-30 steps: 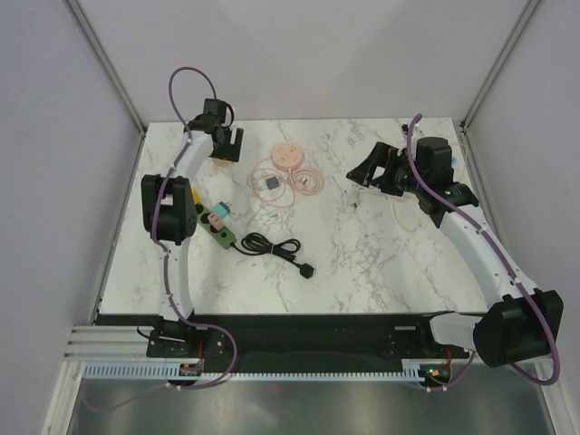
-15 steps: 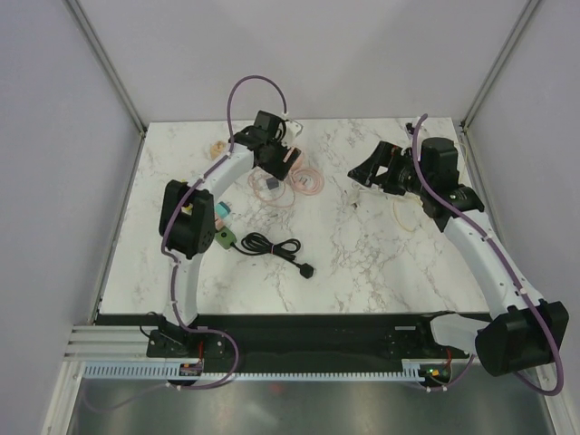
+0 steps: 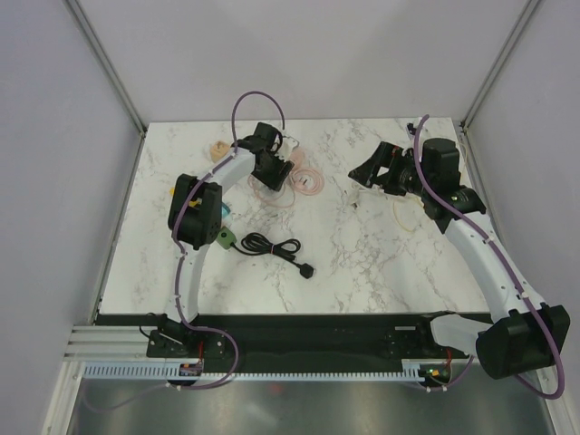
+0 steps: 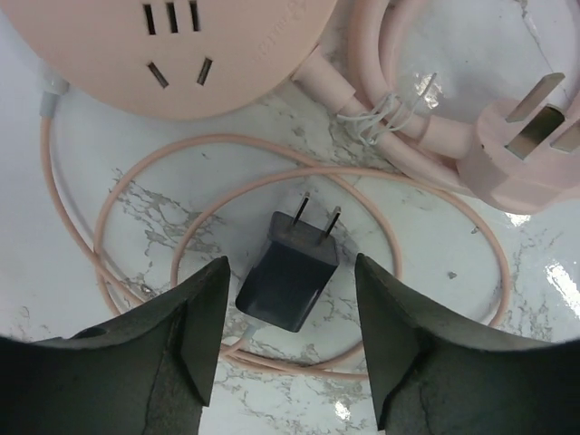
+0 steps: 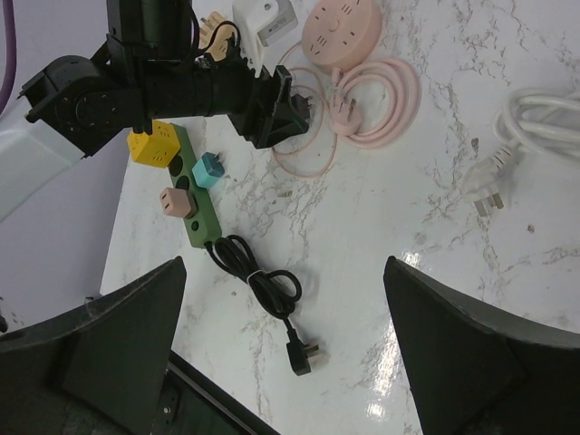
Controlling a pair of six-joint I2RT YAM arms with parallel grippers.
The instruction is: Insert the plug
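**Top external**
- tabletop [image 3: 381, 272]: white marble pattern with grey veins, glossy.
- left arm [image 3: 228, 169]: reaches to the far centre, tip down over pale pink cable loops.
- right arm [image 3: 471, 231]: tip held above the far right of the tabletop.
- green power strip [image 3: 224, 238]: oblong, just beside the left arm's elbow.
- black cord [image 3: 275, 246]: coiled next to the strip.

**Left wrist**
- grey plug [image 4: 288, 272]: small dark boxy adapter, matte, with two flat metal prongs pointing away from the wrist. It lies flat on the tabletop inside a thin pink cable loop [image 4: 100, 208].
- left fingers [image 4: 181, 353]: dark and wedge-shaped, partly open. One stands on each side of the grey plug with a narrow gap on both sides, so nothing is gripped.
- pink round socket [image 4: 181, 54]: smooth disc with slot holes on its top face, just beyond the loop.
- pink three-pin plug [image 4: 517, 154]: at right, on a thick cable bundled with a wire tie.

**Right wrist**
- right fingers [image 5: 100, 353]: spread wide, holding nothing.
- green power strip: carries two cube adapters, a yellow cube and a pink cube [image 5: 174, 199]; a teal cube lies beside it on the tabletop.
- white cable [image 5: 535, 118]: thick, coiled at right.
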